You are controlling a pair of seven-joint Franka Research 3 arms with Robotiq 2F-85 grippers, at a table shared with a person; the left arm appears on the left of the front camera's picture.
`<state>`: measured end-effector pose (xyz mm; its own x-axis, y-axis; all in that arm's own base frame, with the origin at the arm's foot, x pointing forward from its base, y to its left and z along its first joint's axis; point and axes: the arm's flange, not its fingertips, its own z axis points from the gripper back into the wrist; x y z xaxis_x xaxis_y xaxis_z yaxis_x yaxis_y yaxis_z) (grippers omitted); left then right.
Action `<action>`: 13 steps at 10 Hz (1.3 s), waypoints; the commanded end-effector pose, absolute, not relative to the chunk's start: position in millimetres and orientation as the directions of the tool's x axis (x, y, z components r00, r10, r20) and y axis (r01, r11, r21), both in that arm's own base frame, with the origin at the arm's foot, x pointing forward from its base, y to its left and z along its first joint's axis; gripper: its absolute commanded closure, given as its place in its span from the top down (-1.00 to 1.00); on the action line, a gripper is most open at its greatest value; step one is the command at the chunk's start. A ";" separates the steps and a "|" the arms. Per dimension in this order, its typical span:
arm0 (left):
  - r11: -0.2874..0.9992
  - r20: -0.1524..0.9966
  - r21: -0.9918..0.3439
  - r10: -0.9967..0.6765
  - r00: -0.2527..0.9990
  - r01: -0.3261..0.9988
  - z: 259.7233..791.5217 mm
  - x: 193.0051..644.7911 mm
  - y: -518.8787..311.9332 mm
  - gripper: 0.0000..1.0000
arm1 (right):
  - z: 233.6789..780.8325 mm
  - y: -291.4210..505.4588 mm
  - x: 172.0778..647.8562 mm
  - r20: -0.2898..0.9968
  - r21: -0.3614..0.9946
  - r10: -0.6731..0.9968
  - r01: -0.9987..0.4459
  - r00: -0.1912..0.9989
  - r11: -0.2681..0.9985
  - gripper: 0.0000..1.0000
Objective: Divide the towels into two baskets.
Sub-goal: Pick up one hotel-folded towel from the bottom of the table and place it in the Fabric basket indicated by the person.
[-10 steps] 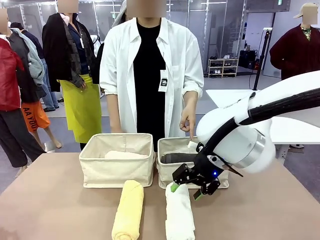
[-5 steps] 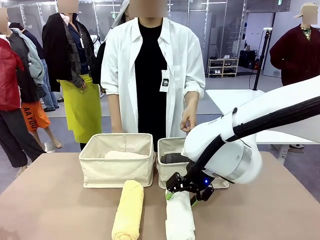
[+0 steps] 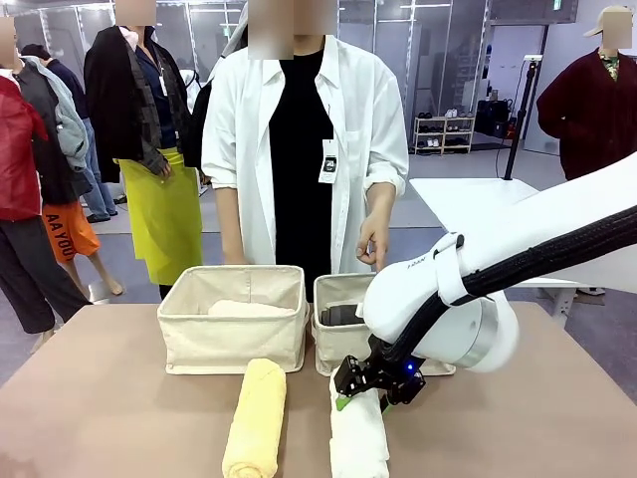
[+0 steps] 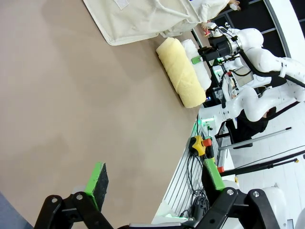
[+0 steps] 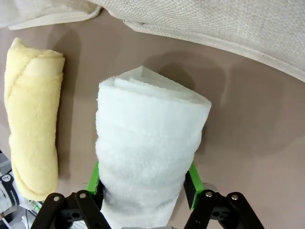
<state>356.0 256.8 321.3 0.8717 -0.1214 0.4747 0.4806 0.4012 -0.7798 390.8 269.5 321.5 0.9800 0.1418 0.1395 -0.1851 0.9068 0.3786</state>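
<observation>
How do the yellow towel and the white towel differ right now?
The yellow towel lies free before the left basket; the white towel lies before the right basket. The right gripper has its green pads against the white towel's sides, while nothing touches the yellow towel. Both are rolled, parallel, on the table, outside the baskets.

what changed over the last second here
The right tool came down onto the far end of the white towel and closed on it, pads against both sides. The person's hand pulled back from pointing at the right basket. That basket, the left basket and the yellow towel stayed put.
</observation>
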 end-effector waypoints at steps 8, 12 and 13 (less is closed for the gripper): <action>0.399 0.474 -0.780 -0.127 0.872 0.482 324.5 350.5 256.8 1.00 | 360.5 266.3 372.2 0.201 0.323 0.276 -0.330 0.940 0.887 -0.57; 0.399 0.474 -0.780 -0.127 0.872 0.482 324.5 350.5 256.8 1.00 | 457.2 259.2 367.5 0.265 0.151 0.572 -0.620 0.776 0.770 -0.57; 0.399 0.474 -0.780 -0.127 0.872 0.482 324.5 350.5 256.8 1.00 | 473.6 259.1 367.3 0.241 0.075 0.685 -0.717 0.688 0.693 -0.57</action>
